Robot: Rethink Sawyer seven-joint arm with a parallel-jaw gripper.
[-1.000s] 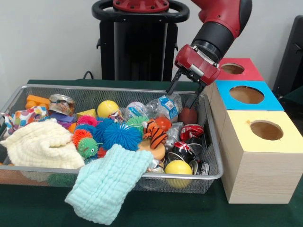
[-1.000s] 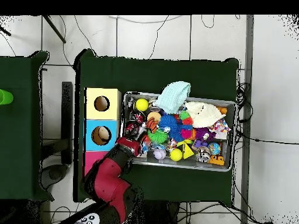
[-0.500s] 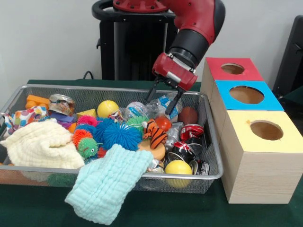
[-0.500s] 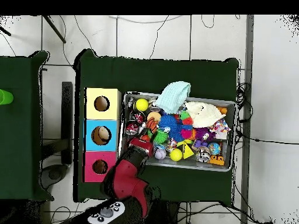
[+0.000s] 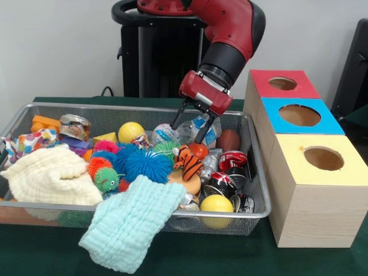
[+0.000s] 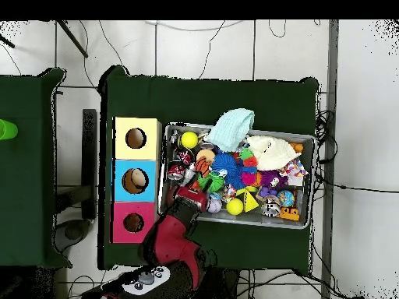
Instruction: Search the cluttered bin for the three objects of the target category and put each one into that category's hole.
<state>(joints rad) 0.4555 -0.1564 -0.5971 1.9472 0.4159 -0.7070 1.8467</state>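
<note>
My gripper [image 5: 186, 133] hangs open low over the back of the wire bin [image 5: 260, 190], its fingers on either side of a crumpled clear plastic bottle [image 5: 202, 127] with a blue label. Nothing is held. A brown ball [image 5: 228, 140] lies just right of it, an orange ball [image 5: 198, 150] and a tiger toy [image 5: 187, 161] just in front. Crushed red cans [image 5: 232, 160] and a yellow ball [image 5: 217, 203] lie at the front right. From above, the gripper [image 6: 195, 195] sits at the bin's edge nearest the boxes.
Beside the bin stand a red box [image 5: 283, 84], a blue box [image 5: 299, 115] and a yellow box [image 5: 323, 158], each with a round hole. A mint cloth [image 5: 132, 221] drapes over the front rim. A cream cloth [image 5: 52, 175], spiky balls [image 5: 147, 165] and another yellow ball [image 5: 130, 131] fill the left.
In the front view the arm has swung left, from above the brown ball by the bin's right wall to the plastic bottle. The gripper has stayed open and empty.
</note>
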